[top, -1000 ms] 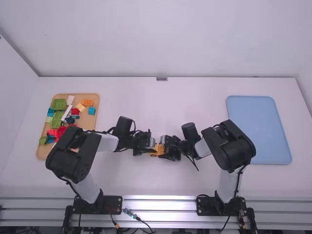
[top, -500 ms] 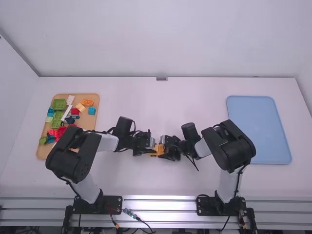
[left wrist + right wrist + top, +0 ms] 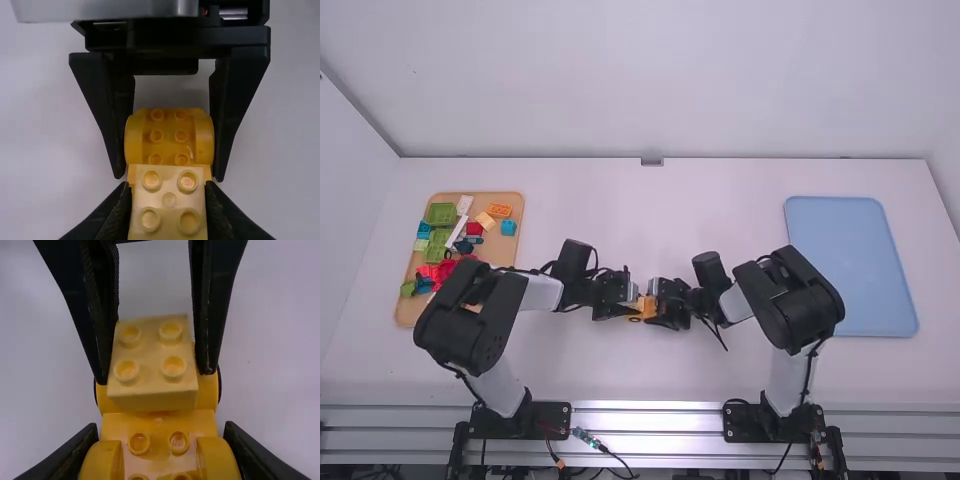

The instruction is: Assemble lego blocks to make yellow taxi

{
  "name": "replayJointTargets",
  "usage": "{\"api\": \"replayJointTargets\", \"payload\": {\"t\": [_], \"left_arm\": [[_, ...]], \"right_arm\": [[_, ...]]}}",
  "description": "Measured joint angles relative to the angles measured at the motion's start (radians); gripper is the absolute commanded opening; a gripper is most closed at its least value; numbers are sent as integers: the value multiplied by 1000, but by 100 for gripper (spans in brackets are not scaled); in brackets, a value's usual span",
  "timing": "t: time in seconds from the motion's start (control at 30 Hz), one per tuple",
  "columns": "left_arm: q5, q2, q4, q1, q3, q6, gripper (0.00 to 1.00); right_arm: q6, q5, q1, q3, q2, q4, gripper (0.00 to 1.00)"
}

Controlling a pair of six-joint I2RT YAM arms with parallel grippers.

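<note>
Nearest, the bases of the left arm and right arm stand at the table's near edge, and the arms meet over the middle. There the left gripper is closed on the sides of a pale yellow block, and the right gripper clasps a deeper yellow car base across its rounded sides. The block lies over part of the base; whether it is pressed fully home I cannot tell. Both pieces look like hard moulded plastic, so expect them light and stiff, unlikely to crush but smooth enough to slip. The block is best taken by two opposite flat walls, low down, leaving the top studs free to be pushed on. The base is trickier: its curved flanks give the pads less to bear against and could let it roll under a hard push, so hold it level, pinch evenly, and press straight down. Farther out, on the left, a tan tray carries loose coloured blocks, and a pale blue mat lies on the right.
</note>
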Motion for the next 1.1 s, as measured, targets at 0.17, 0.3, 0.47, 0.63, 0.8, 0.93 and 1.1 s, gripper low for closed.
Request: {"api": "replayJointTargets", "payload": {"t": [0.17, 0.3, 0.47, 0.63, 0.8, 0.93, 1.1], "left_arm": [[25, 0, 2, 0, 0, 0, 52], [45, 0, 23, 0, 0, 1, 63], [81, 0, 23, 0, 0, 0, 63], [113, -29, 32, 0, 0, -35, 22], [103, -71, 37, 0, 0, -74, 2], [57, -76, 12, 0, 0, -106, 2], [-3, -76, -43, 0, 0, -95, 2]], "right_arm": [[4, 0, 0, 0, 0, 0, 56], [5, 0, 0, 0, 0, -3, 57], [17, 0, 0, 0, 0, -2, 58], [24, 1, 0, 0, 0, -2, 58], [23, 0, 0, 0, 0, -2, 58], [23, 0, 0, 0, 0, -2, 58], [24, 1, 0, 0, 0, 0, 58]]}}
